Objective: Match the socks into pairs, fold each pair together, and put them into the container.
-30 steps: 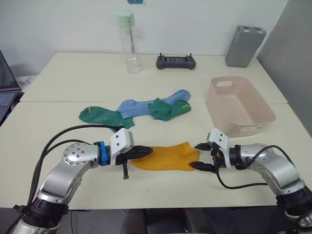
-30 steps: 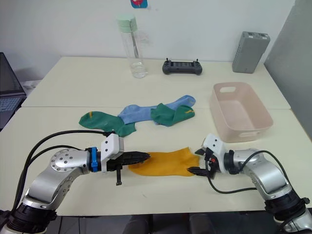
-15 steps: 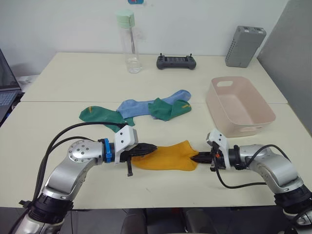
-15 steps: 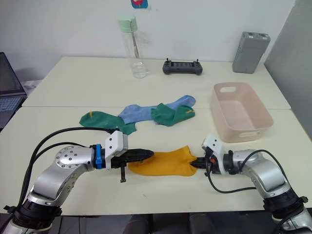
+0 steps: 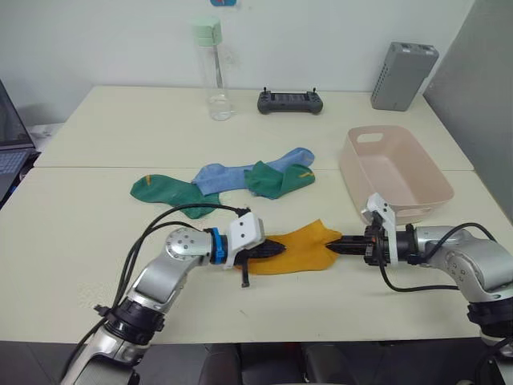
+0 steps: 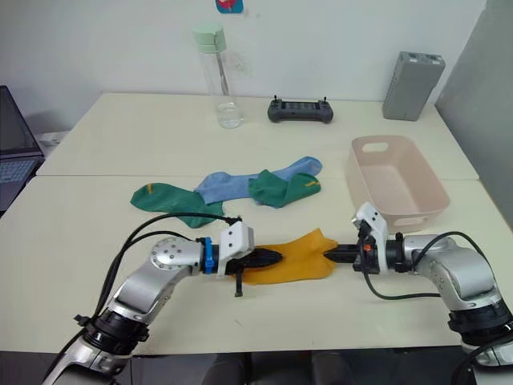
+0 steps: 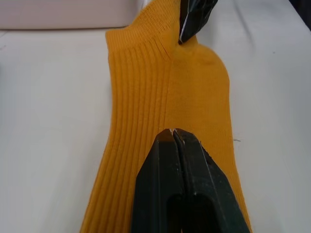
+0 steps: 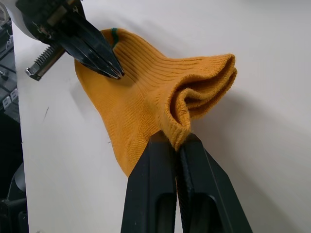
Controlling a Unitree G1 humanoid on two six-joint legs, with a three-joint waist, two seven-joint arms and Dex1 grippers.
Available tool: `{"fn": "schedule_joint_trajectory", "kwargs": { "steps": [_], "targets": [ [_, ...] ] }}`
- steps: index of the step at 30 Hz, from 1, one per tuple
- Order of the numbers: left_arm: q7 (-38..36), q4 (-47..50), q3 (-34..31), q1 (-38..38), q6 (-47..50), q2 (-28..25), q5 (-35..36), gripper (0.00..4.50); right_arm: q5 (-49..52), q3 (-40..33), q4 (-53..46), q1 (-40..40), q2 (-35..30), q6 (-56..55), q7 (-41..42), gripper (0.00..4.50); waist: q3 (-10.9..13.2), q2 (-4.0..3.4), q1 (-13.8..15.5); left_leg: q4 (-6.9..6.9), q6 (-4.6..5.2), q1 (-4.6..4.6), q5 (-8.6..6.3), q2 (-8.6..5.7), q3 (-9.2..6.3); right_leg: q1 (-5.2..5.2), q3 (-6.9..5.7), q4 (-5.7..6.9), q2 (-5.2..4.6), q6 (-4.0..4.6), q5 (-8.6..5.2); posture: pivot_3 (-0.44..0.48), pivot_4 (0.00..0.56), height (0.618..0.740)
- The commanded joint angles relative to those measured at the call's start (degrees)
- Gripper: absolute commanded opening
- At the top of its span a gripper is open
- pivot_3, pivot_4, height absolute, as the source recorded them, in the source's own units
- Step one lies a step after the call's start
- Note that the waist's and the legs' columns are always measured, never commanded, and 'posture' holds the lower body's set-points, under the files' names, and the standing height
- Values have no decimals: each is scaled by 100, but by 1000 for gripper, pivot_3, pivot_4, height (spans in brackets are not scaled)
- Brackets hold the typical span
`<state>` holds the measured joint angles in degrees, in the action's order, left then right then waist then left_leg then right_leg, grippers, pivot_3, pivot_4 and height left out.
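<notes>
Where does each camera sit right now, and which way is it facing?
Left and right eye views: on the head, looking forward and down over both arms at the table, yellow socks and pink container.
Left wrist view: looks along the shut left tool down the yellow socks.
Right wrist view: looks along the right tool, shut on the bunched cuff.
Shared: each wrist view also shows the other arm's tool tip on the socks.

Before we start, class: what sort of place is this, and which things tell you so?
Probably an office or lab used for robot testing, not a home: plain pale tables pushed together by a bare wall, a handheld controller near the far edge, and a laptop at the side.
</notes>
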<state>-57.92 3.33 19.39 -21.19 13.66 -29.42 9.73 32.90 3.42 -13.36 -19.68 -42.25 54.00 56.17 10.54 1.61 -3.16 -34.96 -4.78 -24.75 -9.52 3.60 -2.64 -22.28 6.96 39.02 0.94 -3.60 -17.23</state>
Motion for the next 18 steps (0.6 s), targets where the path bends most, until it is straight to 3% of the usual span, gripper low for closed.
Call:
{"fn": "schedule_joint_trajectory", "kwargs": {
  "steps": [1, 5, 10, 18],
  "targets": [
    [136, -355, 226, -138, -259, 121, -420, 0, 366, -242, -265, -122, 5, 188, 33, 10, 0, 0, -3, -1, 0, 0, 0, 0, 0, 0, 0, 0, 0, -1, 1, 0, 150, 740],
    [91, -557, 248, -120, -364, 317, -415, 0, 791, -250, -577, -224, 144, 532, -52, 10, -1, -1, -6, -3, 1, 0, 0, -1, 0, 2, 3, 0, 0, -6, 3, 0, 150, 740],
    [39, -445, 218, 40, -298, 285, -448, 0, 1471, -308, -898, -527, 838, 1135, -595, 10, -1, -2, -8, -3, 1, 0, 1, -1, -3, 3, 1, 1, 0, -7, 4, 0, 150, 740],
    [-49, 368, -463, 358, 639, -68, 287, 0, 1166, 338, -553, -739, 1672, 925, -1076, 10, -2, -2, -14, -1, 1, 0, 1, 1, -6, 1, -2, 0, 0, -5, 3, 0, 150, 740]
  ]
}}
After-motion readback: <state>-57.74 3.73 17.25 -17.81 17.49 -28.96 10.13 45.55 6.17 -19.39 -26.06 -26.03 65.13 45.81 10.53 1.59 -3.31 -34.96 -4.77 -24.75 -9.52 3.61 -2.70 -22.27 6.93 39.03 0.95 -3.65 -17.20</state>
